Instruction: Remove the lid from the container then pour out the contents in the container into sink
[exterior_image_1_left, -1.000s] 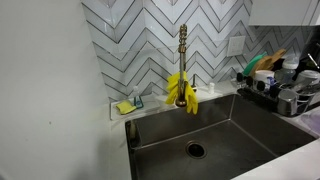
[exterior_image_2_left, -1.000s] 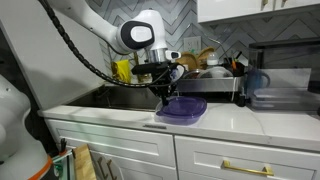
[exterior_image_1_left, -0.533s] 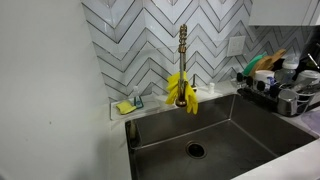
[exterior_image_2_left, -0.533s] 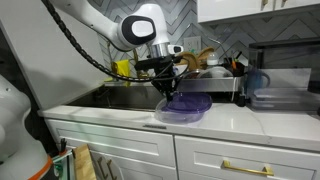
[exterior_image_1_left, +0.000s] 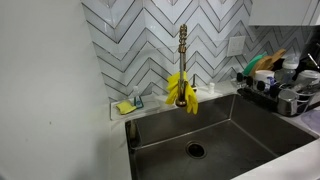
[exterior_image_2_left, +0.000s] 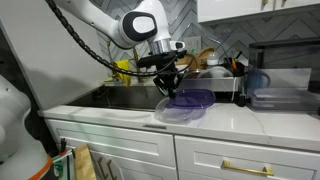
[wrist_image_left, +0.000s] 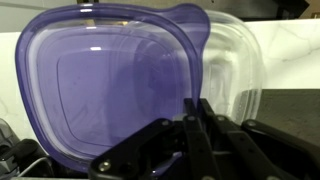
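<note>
My gripper is shut on the edge of a translucent purple lid and holds it tilted above the white counter. The clear container stands on the counter just below it, right of the sink. In the wrist view the lid fills the left and middle, the clear container shows behind its right edge, and the shut fingers pinch the lid's rim. In an exterior view the steel sink with its dark drain holds nothing; the arm is out of that view.
A faucet with yellow gloves hangs over the sink's back. A yellow sponge sits on the ledge. A loaded dish rack stands beside the sink. A clear bin sits on the counter.
My gripper has risen with the purple lid, lifting it off the clear container and tilting it up. The sink view is unchanged.
</note>
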